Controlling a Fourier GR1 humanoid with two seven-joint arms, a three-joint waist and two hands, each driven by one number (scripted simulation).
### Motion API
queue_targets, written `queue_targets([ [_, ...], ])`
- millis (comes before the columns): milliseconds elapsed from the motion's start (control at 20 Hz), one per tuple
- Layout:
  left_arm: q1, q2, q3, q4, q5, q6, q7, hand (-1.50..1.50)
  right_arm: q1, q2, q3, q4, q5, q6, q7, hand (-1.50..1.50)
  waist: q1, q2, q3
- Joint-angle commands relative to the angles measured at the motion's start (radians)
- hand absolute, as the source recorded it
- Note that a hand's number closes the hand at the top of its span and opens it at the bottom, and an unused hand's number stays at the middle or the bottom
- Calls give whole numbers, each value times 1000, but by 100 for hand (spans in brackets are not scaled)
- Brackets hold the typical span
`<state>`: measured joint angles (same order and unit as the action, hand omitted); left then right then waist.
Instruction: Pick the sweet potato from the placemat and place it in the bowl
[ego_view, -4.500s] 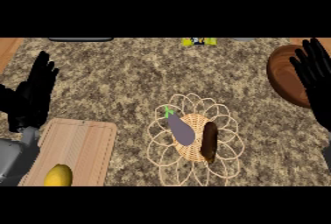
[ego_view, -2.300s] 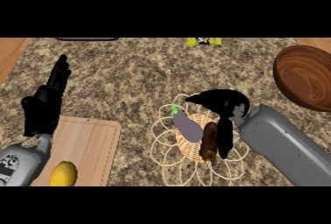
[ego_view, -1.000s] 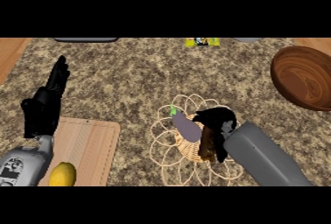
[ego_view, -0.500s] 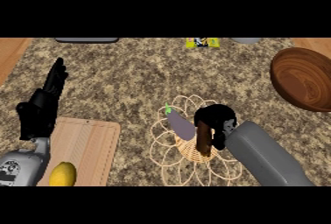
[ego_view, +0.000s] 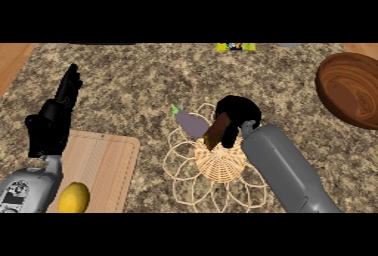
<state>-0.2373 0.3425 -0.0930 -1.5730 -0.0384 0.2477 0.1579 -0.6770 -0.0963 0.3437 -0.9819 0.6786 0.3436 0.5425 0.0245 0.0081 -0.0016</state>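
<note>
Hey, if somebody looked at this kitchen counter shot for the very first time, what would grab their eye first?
Probably the right hand at the centre, curled round the brown sweet potato above the wicker placemat, with a purple eggplant lying just left of it. Next, the big wooden bowl at the right edge. The left hand rests open at the left, above a cutting board with a lemon.

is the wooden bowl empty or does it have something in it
Empty as far as shown: the wooden bowl shows only bare wood inside, though its right part is cut off.
</note>
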Motion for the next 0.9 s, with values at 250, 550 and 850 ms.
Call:
queue_targets([
  [250,-47,-6,-25,-20,-3,-26,28,0,-249,95,-145,130,29,-531,269,150,56,9,3],
  [550,-31,-20,-18,7,-19,-8,10,0,-334,96,-121,136,122,-877,332,150,28,2,1],
  [850,-1,1,32,14,-4,-16,-13,0,-444,95,-120,224,320,-943,579,150,-9,-8,0],
])
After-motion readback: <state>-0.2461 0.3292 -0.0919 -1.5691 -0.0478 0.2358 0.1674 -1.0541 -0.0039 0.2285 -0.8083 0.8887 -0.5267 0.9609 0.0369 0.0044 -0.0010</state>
